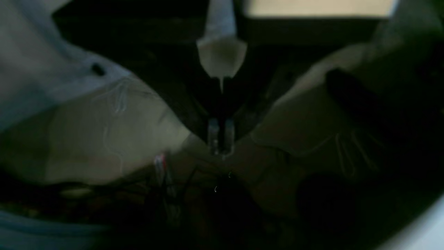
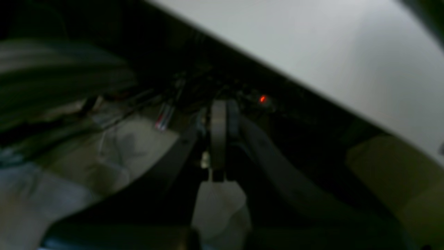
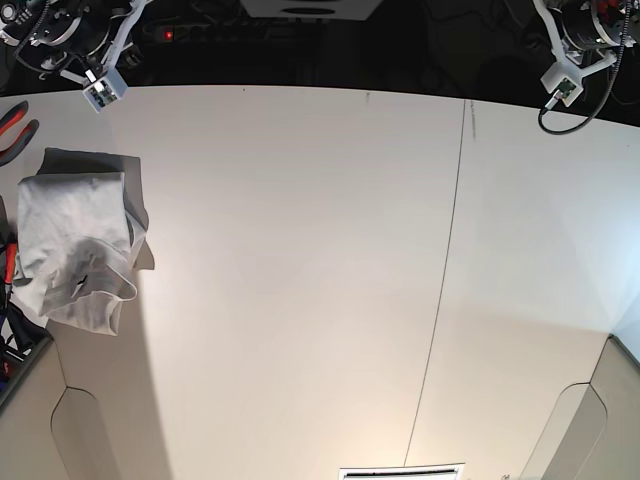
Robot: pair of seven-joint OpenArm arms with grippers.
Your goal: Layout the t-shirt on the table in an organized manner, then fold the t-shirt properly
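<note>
Left wrist view: the left gripper (image 1: 221, 147) has its two fingers pressed together, clenched on nothing; the picture is dark and blurred, with only dim pale shapes around the tips.
Right wrist view: the right gripper (image 2: 218, 139) is likewise closed, fingers side by side and nothing between them (a small red light (image 2: 262, 99) glows in the dark clutter beyond).
Table from the right wrist: the table (image 2: 312, 45) fills the upper right of that view as a pale slanted surface, its dark edge running diagonally just past the fingertips.
Arms in base view: both sit at the far edge, off the tabletop; the left arm (image 3: 575, 50) at the upper right corner, the right arm (image 3: 85, 50) at the upper left.
T-shirt: the t-shirt (image 3: 78, 240) lies in a compact folded bundle on the table (image 3: 300, 280) near that view's left edge, well apart from both arms, with its ribbed collar (image 3: 92, 285) showing on the nearer part.
Beside the bundle: red-handled pliers (image 3: 15, 125) rest at the left edge, just beyond the shirt.
Seam: a thin dark seam line (image 3: 440, 300) crosses the tabletop right of centre.
</note>
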